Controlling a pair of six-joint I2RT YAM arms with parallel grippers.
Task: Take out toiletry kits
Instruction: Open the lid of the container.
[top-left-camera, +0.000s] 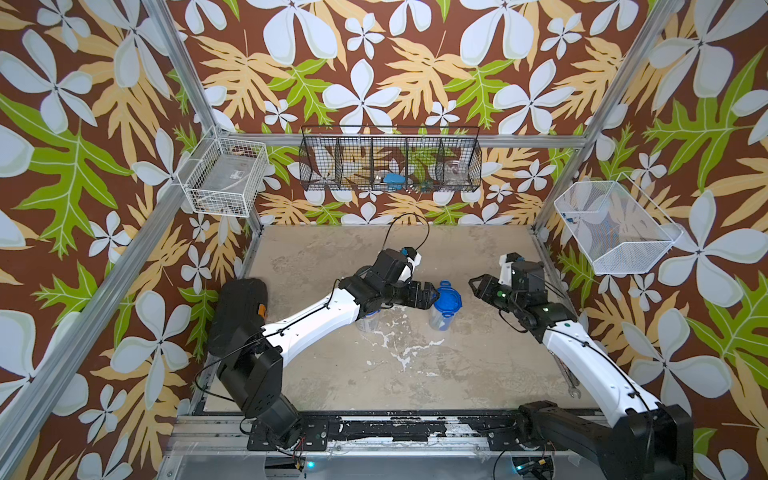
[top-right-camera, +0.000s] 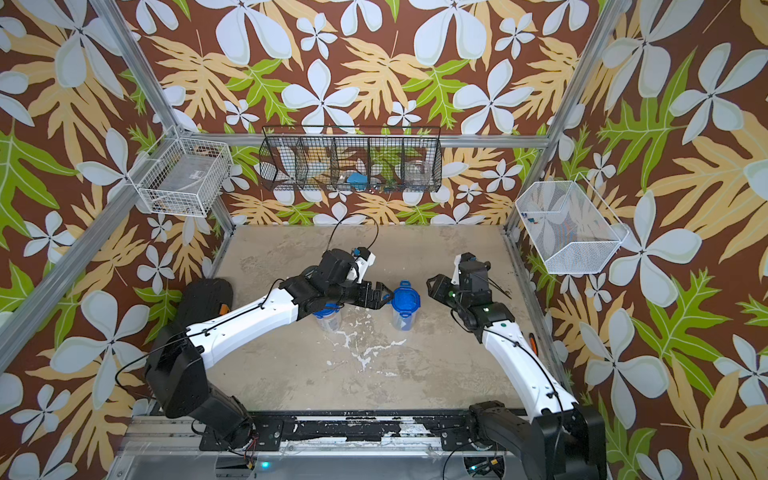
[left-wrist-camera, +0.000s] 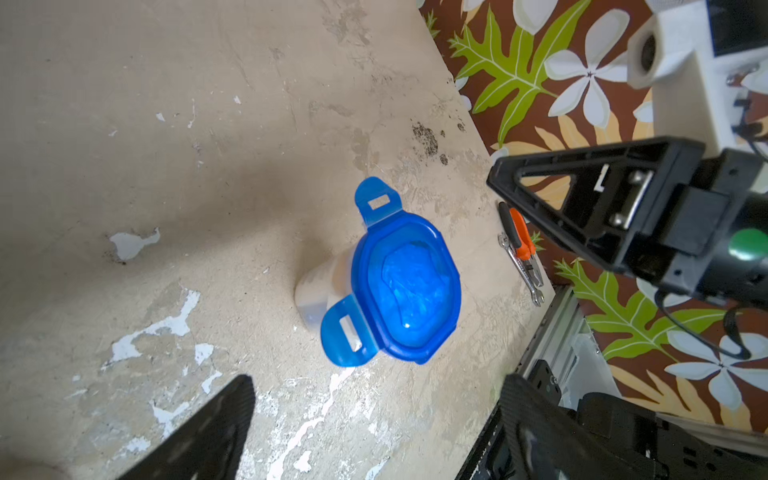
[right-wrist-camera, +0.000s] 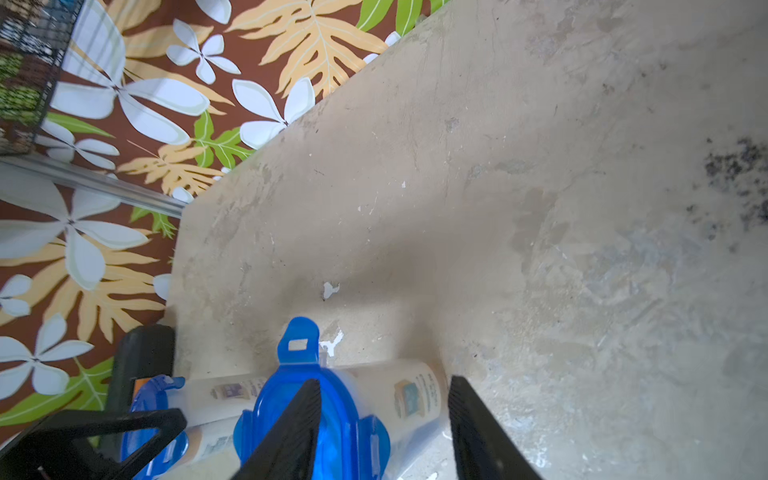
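Closest in, the left gripper (left-wrist-camera: 378, 386) hovers just beside the lidded clear jar (top-left-camera: 441, 320) mid-tabletop (top-left-camera: 374, 374), jaws wide apart and empty. The right gripper (top-left-camera: 476, 286) faces it from the other side, jaws partly apart, holding nothing. The jar's toiletry kit (right-wrist-camera: 411, 399) sits shut inside, white printed tubes showing through the wall. Two tabs of the blue lid (left-wrist-camera: 409, 286) stand flipped up and the rest look latched, so I'd steady the jar body with one gripper and pry with the other. A second jar (top-right-camera: 328, 318) crowds under the left forearm, while pliers (left-wrist-camera: 521, 232) and a wrench (left-wrist-camera: 521, 270) lie apart at the edge.
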